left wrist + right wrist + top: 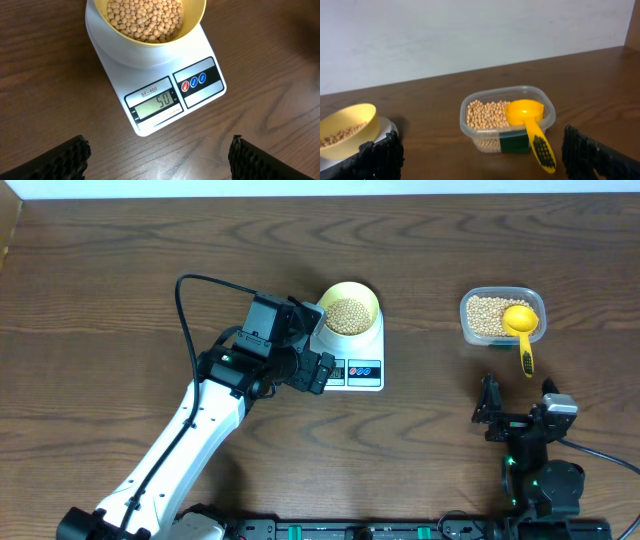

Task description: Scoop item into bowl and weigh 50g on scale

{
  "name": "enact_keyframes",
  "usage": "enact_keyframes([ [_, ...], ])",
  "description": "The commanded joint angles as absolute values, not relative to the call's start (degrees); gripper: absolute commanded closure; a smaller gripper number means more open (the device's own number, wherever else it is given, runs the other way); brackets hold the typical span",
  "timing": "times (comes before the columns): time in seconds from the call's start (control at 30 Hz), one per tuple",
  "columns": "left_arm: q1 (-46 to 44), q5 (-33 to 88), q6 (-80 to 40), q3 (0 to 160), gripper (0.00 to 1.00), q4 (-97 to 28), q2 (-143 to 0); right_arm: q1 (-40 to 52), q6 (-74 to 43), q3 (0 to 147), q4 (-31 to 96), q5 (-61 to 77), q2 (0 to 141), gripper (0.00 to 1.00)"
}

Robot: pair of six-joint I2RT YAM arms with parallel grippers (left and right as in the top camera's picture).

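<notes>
Wooden table (120, 270) bears a white scale (150, 75) showing 50 under a yellow bowl (150, 42) of beans (145, 17); left gripper (159, 147) and right gripper (480, 150) both gape wide, empty.

The scale (161, 75) bears the model mark "SF-400", printed just above its grey display (156, 103). The display itself reads "50". A line of fine print beneath the display is too small to read. The red and blue buttons (193, 82) beside it carry small white signs that cannot be made out.
</notes>
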State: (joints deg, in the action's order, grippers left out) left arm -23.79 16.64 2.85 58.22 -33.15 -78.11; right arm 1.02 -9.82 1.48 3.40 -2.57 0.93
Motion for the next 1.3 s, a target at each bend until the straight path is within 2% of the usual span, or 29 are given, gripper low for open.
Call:
enact_keyframes([
  [0.0, -23.81, 17.32, 3.16, 58.83, 0.10, -33.19, -77.45, 0.99, -8.93, 0.32, 2.70, -2.96, 0.27, 0.01],
  [0.17, -23.81, 17.32, 3.16, 58.83, 0.10, -33.19, -77.45, 2.90, -6.70, 0.32, 4.08, -2.98, 0.27, 0.01],
  [0.4, -23.81, 17.32, 3.16, 58.83, 0.10, -33.19, -77.45, 3.09, 4.16, 0.32, 4.36, -1.02, 0.27, 0.01],
  [1.27, -23.81, 17.30, 3.16, 58.83, 0.09, -33.19, -77.45, 4.27, 4.97, 0.32, 4.40, -1.32, 0.27, 0.01],
])
